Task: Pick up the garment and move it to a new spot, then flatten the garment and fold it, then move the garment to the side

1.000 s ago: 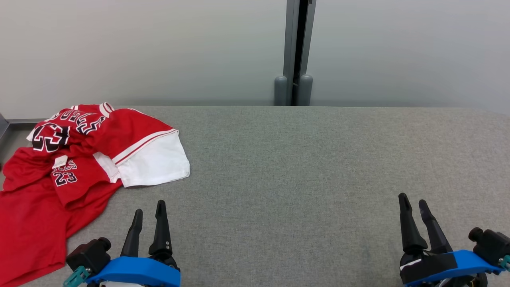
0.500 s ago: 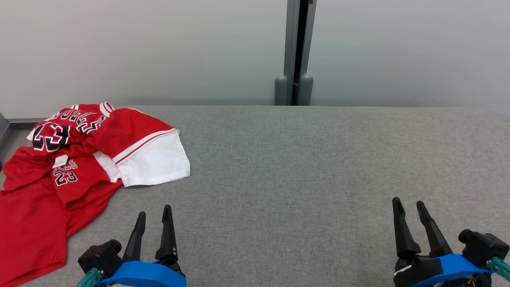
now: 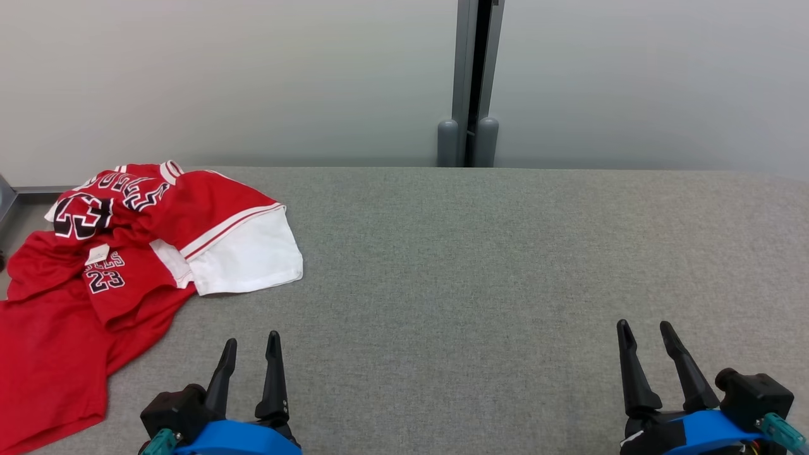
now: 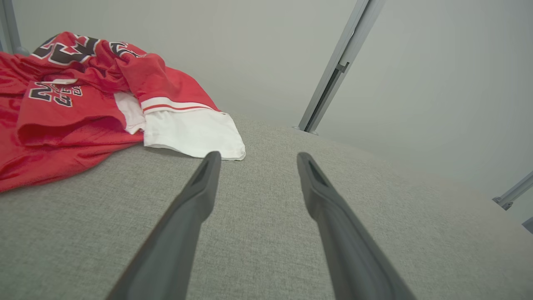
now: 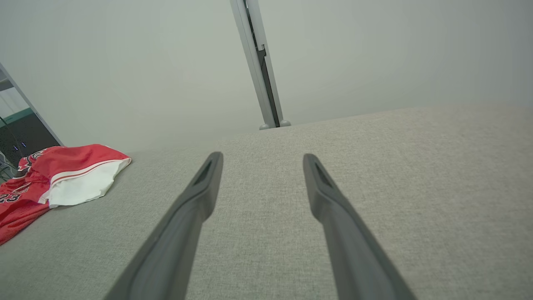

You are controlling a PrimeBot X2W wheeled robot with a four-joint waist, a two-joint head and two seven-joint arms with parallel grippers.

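At the far left of the grey fabric-covered table [image 3: 480,253] lies the garment [image 3: 133,234], a red jersey, crumpled and folded over on itself rather than spread flat. Black numerals "23" edged in white show twice on it, once upside down near its far side and once smaller with part of a word above it. A white section bordered by red-and-white stripes sticks out at its right side, flat on the table, and white trim shows at its far edge. Its near red part spreads toward the left and runs out of the head view. The left gripper [image 3: 251,338] sits at the near side of the table, to the right of the red part and nearer than the white section, its two dark fingers spread apart with nothing between them, clear of the cloth. The right gripper [image 3: 643,323] is at the near right, well apart from the garment, its fingers likewise parted and empty over bare table.
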